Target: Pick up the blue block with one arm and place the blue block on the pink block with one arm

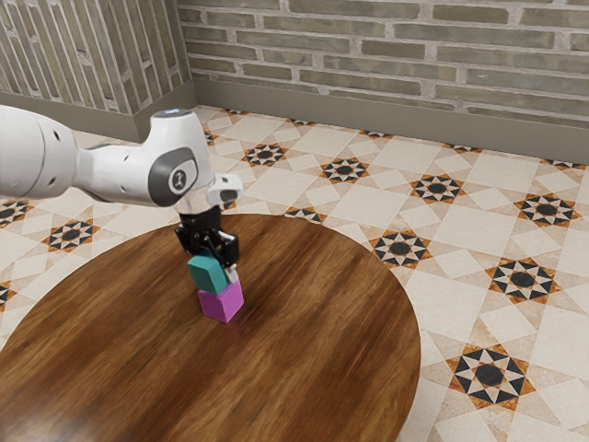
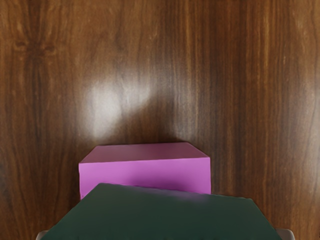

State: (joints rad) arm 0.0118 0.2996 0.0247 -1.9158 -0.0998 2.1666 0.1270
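Claw (image 1: 213,261), blue block (image 1: 206,274), seemingly atop pink block (image 1: 221,302)

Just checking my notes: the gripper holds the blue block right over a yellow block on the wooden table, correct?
Not quite. The lower one is a pink block, not yellow, as the exterior view shows. The rest stands: the gripper holds the blue block right over it on the wooden table.

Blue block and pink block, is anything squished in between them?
Nothing. In the exterior view the blue block sits straight on the pink block, with no gap showing and no other thing between.
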